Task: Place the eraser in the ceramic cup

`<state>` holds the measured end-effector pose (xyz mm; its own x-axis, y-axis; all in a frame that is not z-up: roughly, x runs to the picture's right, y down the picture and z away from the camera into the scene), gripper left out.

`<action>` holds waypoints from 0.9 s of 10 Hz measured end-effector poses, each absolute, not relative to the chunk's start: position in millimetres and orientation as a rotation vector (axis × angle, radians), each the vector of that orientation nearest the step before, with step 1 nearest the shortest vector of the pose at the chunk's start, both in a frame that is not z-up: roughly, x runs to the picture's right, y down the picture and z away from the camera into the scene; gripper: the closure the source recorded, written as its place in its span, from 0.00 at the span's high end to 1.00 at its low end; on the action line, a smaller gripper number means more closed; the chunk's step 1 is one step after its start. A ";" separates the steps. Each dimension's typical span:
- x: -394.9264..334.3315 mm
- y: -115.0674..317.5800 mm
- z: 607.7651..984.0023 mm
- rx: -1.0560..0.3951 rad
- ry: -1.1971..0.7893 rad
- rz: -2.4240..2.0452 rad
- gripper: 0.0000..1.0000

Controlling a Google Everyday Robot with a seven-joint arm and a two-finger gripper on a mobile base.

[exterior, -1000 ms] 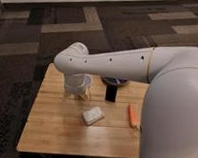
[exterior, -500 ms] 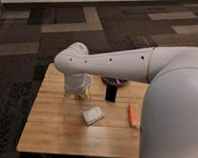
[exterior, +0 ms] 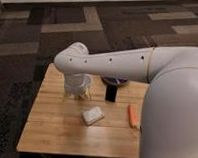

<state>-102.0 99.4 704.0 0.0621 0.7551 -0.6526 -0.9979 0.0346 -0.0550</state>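
Note:
The eraser (exterior: 111, 91) is a small black upright block on the wooden table (exterior: 50, 126), near its far middle. My arm reaches across the frame from the right. My gripper (exterior: 77, 92) hangs down from the wrist over the table's far left part, a short way left of the eraser and apart from it. I cannot tell the white ceramic cup apart from the pale gripper; it is hidden behind the gripper or out of view.
A dark blue shallow bowl (exterior: 117, 82) sits just behind the eraser. A pale flat pad (exterior: 92, 115) lies mid-table. A thin orange tool (exterior: 133, 116) lies to the right, beside my arm's body. Patterned dark carpet surrounds the table.

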 end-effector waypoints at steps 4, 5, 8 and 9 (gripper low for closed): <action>-89.6 92.6 699.7 -0.564 0.524 1.457 0.65; -83.7 89.4 697.6 -0.556 0.524 1.460 0.65; -57.0 79.8 692.9 -0.539 0.524 1.434 0.65; -49.0 78.1 691.9 -0.545 0.524 1.402 0.65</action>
<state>-49.0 78.1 691.9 0.0976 0.7653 -0.6362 -0.9950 0.0886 -0.0461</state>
